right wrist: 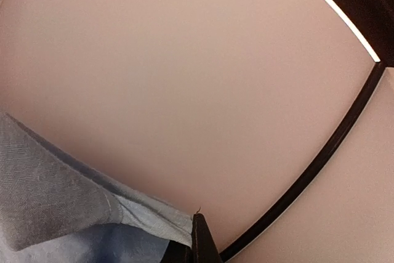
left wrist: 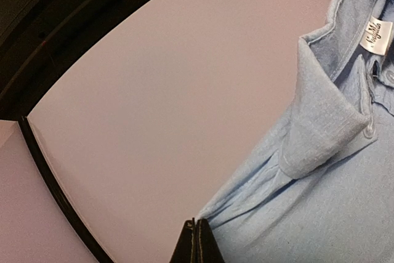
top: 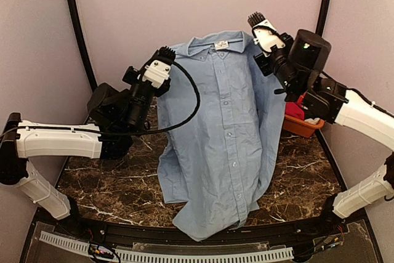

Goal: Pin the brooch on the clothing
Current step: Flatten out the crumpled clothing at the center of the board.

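Shirt hem over table's near edge, shoulders in closed jaws.

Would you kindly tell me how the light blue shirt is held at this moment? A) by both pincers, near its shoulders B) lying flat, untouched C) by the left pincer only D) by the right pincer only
A: the left pincer and the right pincer are each shut on an upper corner of the shirt, holding it up.

top: high at near edge, looking down-forward | wrists: close-up, facing back wall | shared: shirt shoulders
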